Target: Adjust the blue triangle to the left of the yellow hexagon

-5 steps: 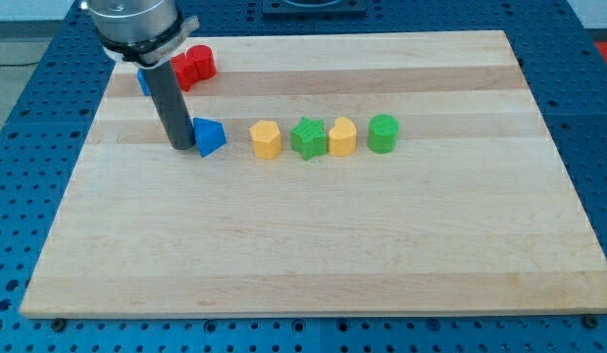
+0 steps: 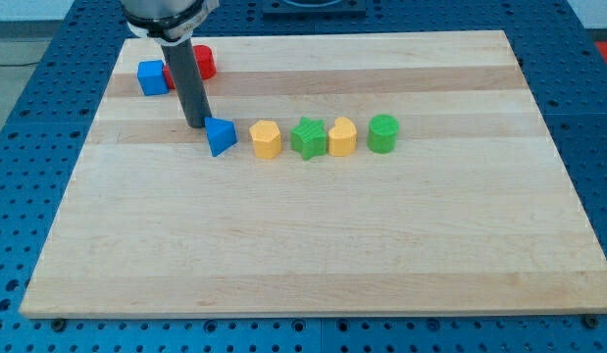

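**Blue wedge sits beside yellow hexagon on wooden board**

No brand, label or writing can be read anywhere in the view. A pale wooden board (image 2: 313, 235), its planks running lengthwise with a visible grain, lies on a blue perforated bench (image 2: 592, 147) dotted with rows of small holes. At the view's upper left a blue cube (image 2: 151, 76) stands near the board's edge, with a red block (image 2: 204, 62) just to its right (the block is partly hidden behind the rod, so its shape cannot be made out). The dark, smooth, cylindrical rod comes down from the view's top, and my tip (image 2: 195, 125) rests on the board just above and to the left of the blue triangle (image 2: 220, 136), very close to its upper left corner; whether they touch cannot be told. The rod has no jaws, so there is nothing to be parted, closed or clamped. The blue triangle, a wedge-shaped piece, lies just to the left of the yellow hexagon (image 2: 266, 139), with a narrow strip of bare wood between them. A row carries on toward the view's right: a green star-like block (image 2: 307, 138) close against the hexagon, a second yellow block (image 2: 342, 137) touching it, and a rounded green block (image 2: 383, 133) a little apart at the end. All the blocks look like matte plastic.
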